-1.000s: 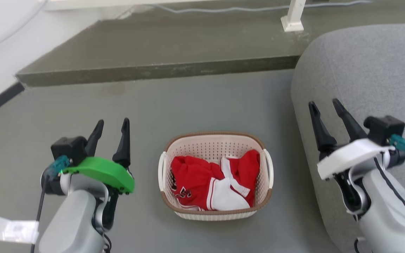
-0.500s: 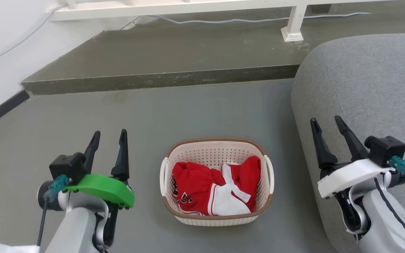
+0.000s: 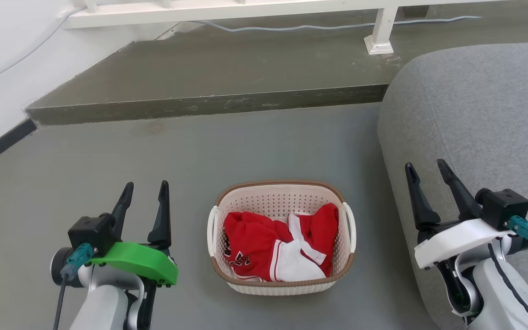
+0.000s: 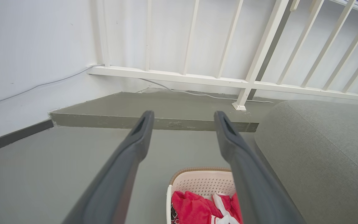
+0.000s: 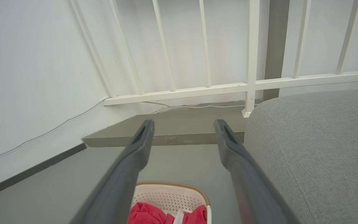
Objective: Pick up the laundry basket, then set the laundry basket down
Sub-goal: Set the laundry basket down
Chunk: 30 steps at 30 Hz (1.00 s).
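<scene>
left gripper point(image 3: 146, 184) and right gripper point(image 3: 424, 163): fingers spread, both empty, flanking the laundry basket point(image 3: 277, 199) on the floor point(image 3: 200, 151), apart from its handles point(image 3: 211, 224). risk: an uneven grasp tilts it and spills the red garment point(image 3: 255, 238); the right arm may brush the grey sofa point(image 3: 475, 114).

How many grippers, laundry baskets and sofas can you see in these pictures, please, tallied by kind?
Dark two-fingered grippers: 2 (left gripper and right gripper, both open)
Cream-white, brown-rimmed perforated plastic laundry basket: 1
Grey fabric sofa: 1
Total: 4
</scene>
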Tool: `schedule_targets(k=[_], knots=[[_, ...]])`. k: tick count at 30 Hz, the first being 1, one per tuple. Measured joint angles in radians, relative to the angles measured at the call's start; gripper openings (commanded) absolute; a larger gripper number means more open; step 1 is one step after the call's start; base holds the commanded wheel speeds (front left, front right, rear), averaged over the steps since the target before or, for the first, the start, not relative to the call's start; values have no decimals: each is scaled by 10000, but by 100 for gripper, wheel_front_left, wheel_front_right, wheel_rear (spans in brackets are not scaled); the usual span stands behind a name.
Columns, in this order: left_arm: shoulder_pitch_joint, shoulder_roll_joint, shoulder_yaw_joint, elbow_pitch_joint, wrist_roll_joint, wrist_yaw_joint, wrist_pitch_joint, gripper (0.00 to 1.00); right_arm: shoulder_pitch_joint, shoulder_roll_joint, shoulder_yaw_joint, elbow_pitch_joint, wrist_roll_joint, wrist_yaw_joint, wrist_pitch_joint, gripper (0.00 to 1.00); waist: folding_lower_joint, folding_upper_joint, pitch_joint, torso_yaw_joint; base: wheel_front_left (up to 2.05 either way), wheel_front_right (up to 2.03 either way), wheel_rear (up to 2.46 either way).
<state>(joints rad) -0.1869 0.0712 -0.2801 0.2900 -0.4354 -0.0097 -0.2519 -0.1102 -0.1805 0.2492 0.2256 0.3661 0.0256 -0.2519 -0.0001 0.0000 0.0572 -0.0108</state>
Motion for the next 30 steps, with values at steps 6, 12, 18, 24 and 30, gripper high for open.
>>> schedule_targets(k=[6, 12, 18, 24, 30], knots=[[124, -44, 144, -125, 184, -84, 0, 100, 92, 75, -130, -146, -146, 59, 0, 100, 0, 0, -12, -13, 0, 0, 0], [307, -132, 201, -155, 284, -150, 0, 100, 202, 169, -222, -209, -242, 138, 0, 100, 0, 0, -45, -25, 0, 0, 0], [419, -174, 270, -207, 351, -257, 0, 100, 377, 238, -330, -240, -324, 211, 0, 100, 0, 0, -93, -41, 0, 0, 0], [505, -192, 364, -247, 374, -341, 0, 100, 428, 282, -433, -242, -428, 270, 0, 100, 0, 0, -143, -54, 0, 0, 0], [570, -215, 433, -305, 439, -389, 0, 100, 583, 337, -522, -255, -520, 359, 0, 100, 0, 0, -144, -51, 0, 0, 0]])
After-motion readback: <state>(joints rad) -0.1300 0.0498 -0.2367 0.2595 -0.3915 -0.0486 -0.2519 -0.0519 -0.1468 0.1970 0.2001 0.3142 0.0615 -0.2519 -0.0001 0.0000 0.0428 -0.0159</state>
